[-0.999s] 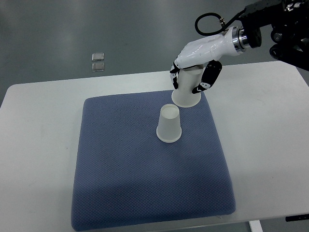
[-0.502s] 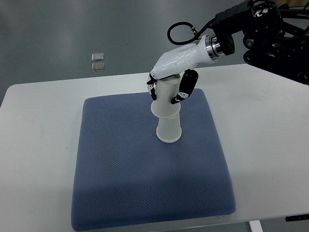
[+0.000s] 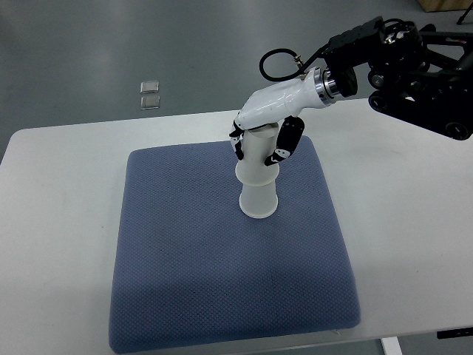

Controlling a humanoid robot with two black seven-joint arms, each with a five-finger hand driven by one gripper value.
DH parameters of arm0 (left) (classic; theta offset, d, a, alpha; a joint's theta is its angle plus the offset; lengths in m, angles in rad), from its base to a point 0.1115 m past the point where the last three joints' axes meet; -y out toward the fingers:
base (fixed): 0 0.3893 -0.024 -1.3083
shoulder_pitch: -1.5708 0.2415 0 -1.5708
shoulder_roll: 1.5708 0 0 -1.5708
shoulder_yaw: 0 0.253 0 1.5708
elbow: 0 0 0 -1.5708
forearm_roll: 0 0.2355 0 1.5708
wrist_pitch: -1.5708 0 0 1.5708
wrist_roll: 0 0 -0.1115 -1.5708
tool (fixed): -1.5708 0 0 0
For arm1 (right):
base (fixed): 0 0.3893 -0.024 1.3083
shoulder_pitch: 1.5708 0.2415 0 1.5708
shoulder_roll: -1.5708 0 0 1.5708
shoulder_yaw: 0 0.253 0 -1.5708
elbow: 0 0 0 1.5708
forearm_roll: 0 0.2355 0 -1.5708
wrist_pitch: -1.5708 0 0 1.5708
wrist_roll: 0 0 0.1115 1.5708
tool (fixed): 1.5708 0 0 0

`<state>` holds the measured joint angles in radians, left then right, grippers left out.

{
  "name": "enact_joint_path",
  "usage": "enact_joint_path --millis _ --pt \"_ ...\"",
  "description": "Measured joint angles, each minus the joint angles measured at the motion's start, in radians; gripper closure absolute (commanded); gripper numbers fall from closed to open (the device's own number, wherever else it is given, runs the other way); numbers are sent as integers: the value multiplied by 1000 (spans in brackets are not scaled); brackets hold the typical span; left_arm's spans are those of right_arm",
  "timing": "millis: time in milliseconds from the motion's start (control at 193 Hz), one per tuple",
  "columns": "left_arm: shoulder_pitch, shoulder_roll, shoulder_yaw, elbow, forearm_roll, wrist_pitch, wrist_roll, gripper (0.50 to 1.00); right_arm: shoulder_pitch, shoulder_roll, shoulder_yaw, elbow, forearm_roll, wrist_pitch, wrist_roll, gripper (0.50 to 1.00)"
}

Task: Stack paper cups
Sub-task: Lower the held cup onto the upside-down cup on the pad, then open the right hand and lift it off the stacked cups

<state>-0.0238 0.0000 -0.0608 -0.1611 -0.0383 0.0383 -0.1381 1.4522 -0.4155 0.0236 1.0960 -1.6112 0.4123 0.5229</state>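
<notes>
Right hand is clamped around an upside-down upper paper cup, which sits over the lower paper cup on the blue mat.

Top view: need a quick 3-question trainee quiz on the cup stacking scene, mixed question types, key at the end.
1. True or false: the right hand is closed around the upper white paper cup.
2. What does the lower white paper cup stand on? A) the bare white table B) the blue-grey textured mat C) a metal tray
3. Fill in: both cups are placed with their mouths facing ____.

Key
1. True. Its fingers wrap the upper cup, which sits over the lower one.
2. B, the blue-grey textured mat, which lies on the white table.
3. Down; each cup widens toward its base.
</notes>
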Motion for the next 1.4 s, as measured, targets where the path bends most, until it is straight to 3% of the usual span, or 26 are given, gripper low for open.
enact_joint_path --millis 507,621,756,895,1402 --pt "0 0 0 0 0 0 0 500 -55 2 -2 -31 -4 -53 -1 957" --pt "0 0 0 0 0 0 0 500 -60 3 -2 -31 -4 -60 -1 918" --pt "0 0 0 0 0 0 0 500 -61 3 0 -32 -2 -63 0 773" --pt "0 0 0 0 0 0 0 500 -61 4 1 -32 7 -63 4 695" --pt "0 0 0 0 0 0 0 500 -50 2 4 -19 14 -55 6 640"
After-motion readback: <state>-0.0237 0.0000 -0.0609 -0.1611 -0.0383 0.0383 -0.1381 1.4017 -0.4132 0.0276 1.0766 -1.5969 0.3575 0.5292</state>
